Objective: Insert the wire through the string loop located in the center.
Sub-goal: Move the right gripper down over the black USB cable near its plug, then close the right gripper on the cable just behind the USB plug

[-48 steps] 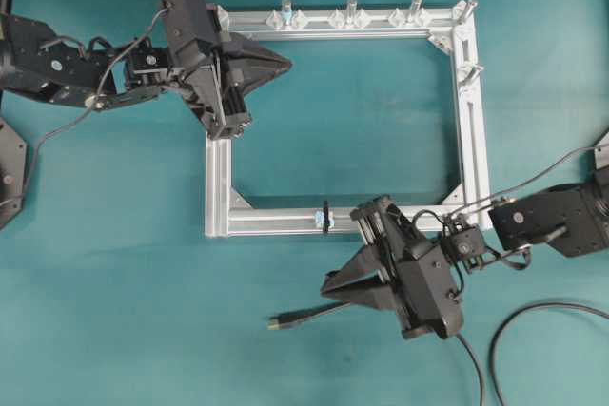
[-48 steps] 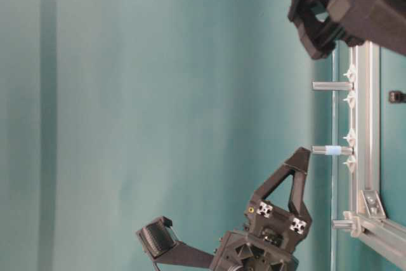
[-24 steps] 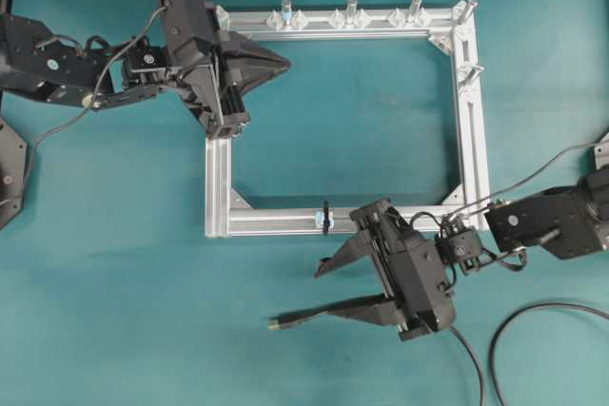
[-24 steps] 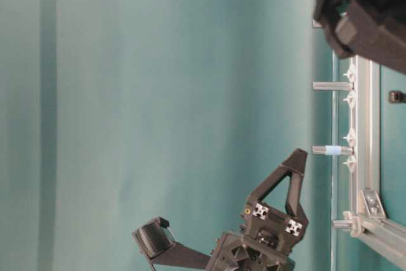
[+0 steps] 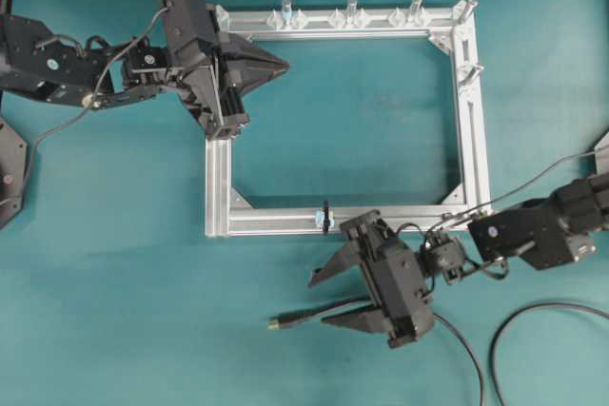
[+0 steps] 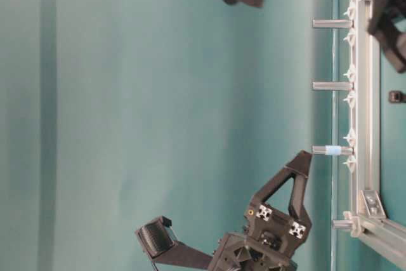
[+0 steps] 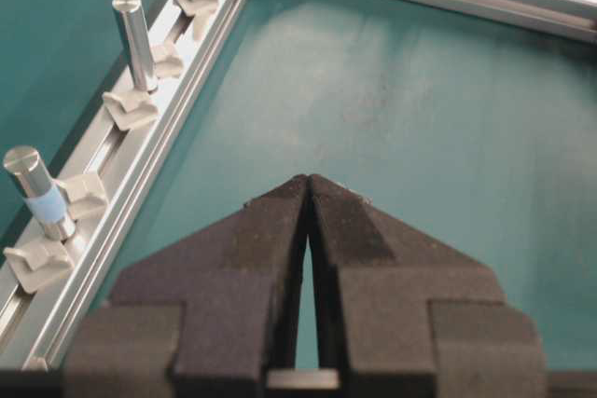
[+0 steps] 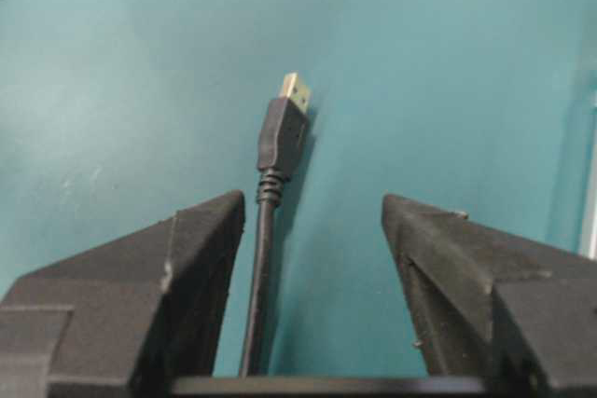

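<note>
Gold-tipped black wire (image 5: pixel 303 316) flat on cloth; upright string loop (image 5: pixel 325 217) on rail.

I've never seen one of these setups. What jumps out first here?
A silver rectangular frame lies mid-table on the teal cloth, upright pegs along its far rail. Below it, the right gripper hangs wide open over the wire with its gold-tipped plug. The left gripper sits shut at the frame's upper-left corner.

No readable text, label or number anywhere.

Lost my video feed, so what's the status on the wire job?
Right gripper open, straddling the wire, no grip yet. Left gripper shut, empty. String loop upright on the rail, nothing blocking it.
</note>
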